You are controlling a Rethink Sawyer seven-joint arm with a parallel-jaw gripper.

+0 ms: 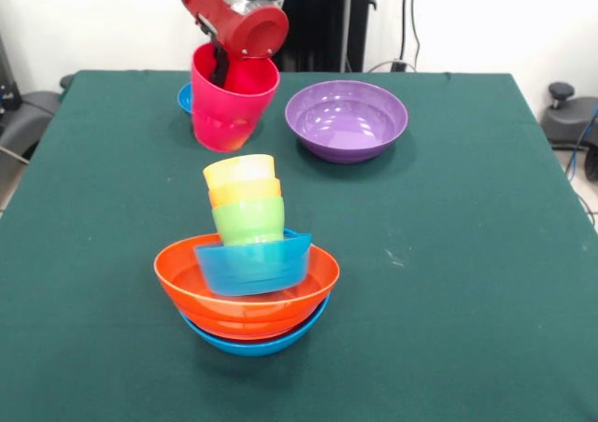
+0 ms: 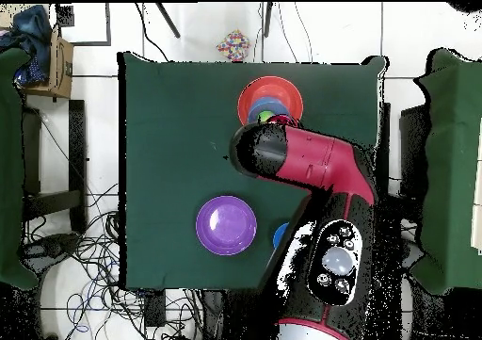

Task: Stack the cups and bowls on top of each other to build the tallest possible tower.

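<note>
My gripper (image 1: 220, 71) is shut on the rim of the magenta-pink cup (image 1: 224, 114), one finger inside it, and holds it slightly tilted in the air close behind the tower. The tower (image 1: 247, 263) stands nearer the front: a wide light-blue bowl (image 1: 252, 344) at the base, orange bowls (image 1: 234, 302) in it, a tilted small light-blue bowl (image 1: 250, 265), then green (image 1: 249, 220), orange (image 1: 245, 193) and yellow (image 1: 240, 171) cups. In the overhead view the arm (image 2: 311, 167) covers the gripper and cup, and the tower (image 2: 270, 101) shows beside it.
A large purple bowl (image 1: 347, 119) sits upright at the far right, also in the overhead view (image 2: 226, 225). A small blue bowl (image 1: 185, 96) peeks out behind the pink cup, partly hidden. The green table (image 1: 467, 254) ends close behind them.
</note>
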